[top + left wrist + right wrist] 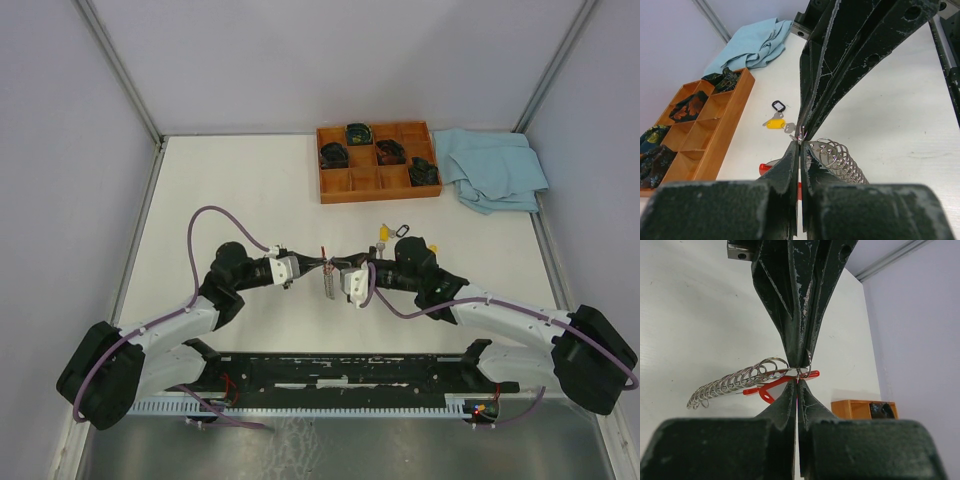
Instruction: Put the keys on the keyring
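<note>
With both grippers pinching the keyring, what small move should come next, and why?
Probably open the left gripper, leaving the keyring with the right gripper: both are shut on it, neither holds a key, and the yellow key lies loose nearby.

You've got one wooden tray (364, 184) holding four dark bundles (359, 132) (333, 155) (390, 152) (423, 172), one blue cloth (495, 168) just beside it, two yellow-capped keys (383, 233) (432, 247) near it

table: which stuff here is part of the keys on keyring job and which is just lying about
job:
keyring, pinched by left gripper and right gripper
chain of silver rings beside it
yellow-capped key
second yellow-capped key

lying about:
black oval loop
plain silver key
wooden tray
blue cloth
</note>
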`<state>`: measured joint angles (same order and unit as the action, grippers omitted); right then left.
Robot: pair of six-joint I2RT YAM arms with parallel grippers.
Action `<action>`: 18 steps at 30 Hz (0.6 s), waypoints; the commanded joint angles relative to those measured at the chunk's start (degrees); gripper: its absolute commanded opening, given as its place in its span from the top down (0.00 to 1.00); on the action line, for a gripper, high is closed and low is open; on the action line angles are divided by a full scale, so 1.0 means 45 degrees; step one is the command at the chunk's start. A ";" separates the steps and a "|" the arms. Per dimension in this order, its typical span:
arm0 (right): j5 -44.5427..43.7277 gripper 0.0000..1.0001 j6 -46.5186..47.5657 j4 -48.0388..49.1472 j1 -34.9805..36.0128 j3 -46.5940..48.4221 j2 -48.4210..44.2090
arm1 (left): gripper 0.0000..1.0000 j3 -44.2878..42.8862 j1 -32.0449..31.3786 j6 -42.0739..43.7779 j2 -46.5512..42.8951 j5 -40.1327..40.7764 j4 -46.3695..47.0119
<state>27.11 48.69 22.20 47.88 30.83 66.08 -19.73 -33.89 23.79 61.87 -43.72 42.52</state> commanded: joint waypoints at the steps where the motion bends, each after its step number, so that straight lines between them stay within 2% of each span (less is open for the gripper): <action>1: -0.0400 0.99 0.0564 -0.0136 -0.0034 0.0261 -0.0223 | 0.97 -0.0050 -0.0066 -0.0961 -0.0460 0.0524 0.1285; 4: -0.0566 0.99 0.0869 -0.0277 -0.0034 0.0280 -0.0323 | 0.97 -0.0081 -0.0064 -0.0791 -0.0611 0.0651 0.0891; 11: -0.0846 0.99 0.1255 -0.0465 -0.0034 0.0421 -0.0510 | 0.76 -0.0157 -0.0076 -0.0628 -0.0597 0.0518 0.0189; 18: -0.0811 0.99 0.1624 -0.0795 -0.0030 0.0612 -0.0551 | 0.69 -0.0453 -0.0067 -0.0237 -0.0431 0.0192 -0.0651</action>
<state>23.86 54.46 17.93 47.88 30.85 65.19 -19.57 -34.15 21.96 60.23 -42.11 41.06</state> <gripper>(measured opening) 0.015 0.303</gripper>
